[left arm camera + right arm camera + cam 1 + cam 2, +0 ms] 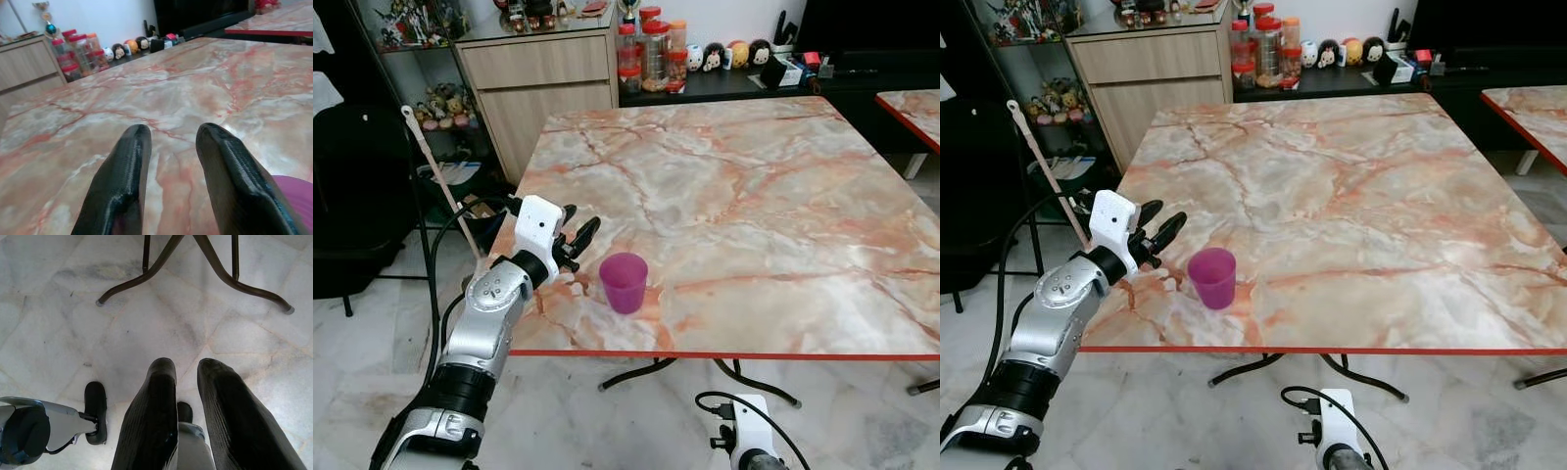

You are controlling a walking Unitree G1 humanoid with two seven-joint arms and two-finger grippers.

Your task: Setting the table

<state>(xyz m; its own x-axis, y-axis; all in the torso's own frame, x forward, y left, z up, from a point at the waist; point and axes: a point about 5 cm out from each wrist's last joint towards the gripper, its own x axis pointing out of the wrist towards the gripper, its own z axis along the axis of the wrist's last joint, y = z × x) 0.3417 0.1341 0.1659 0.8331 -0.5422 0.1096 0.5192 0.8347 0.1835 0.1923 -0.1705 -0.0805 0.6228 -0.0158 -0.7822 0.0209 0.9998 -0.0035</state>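
Note:
A purple plastic cup (624, 282) stands upright near the front left corner of the marble table (754, 186). Just to the cup's left my left gripper (582, 221) hovers above the tabletop, open and holding nothing. Its fingers point past the cup with a small gap to it. The left wrist view looks along those fingers (132, 161) over the marble, and the cup's rim (293, 193) peeks in beside one of them. My right gripper (188, 363) hangs below the table edge, pointing at the floor, fingers a little apart and holding nothing.
A wooden cabinet (538, 73) and a low shelf with red-lidded jars (651, 54) stand behind the table. A second marble table (913, 106) is at the far right. A thin stick (435, 176) and dark furniture (352, 196) are on the left. Table legs (161, 264) cross the tiled floor.

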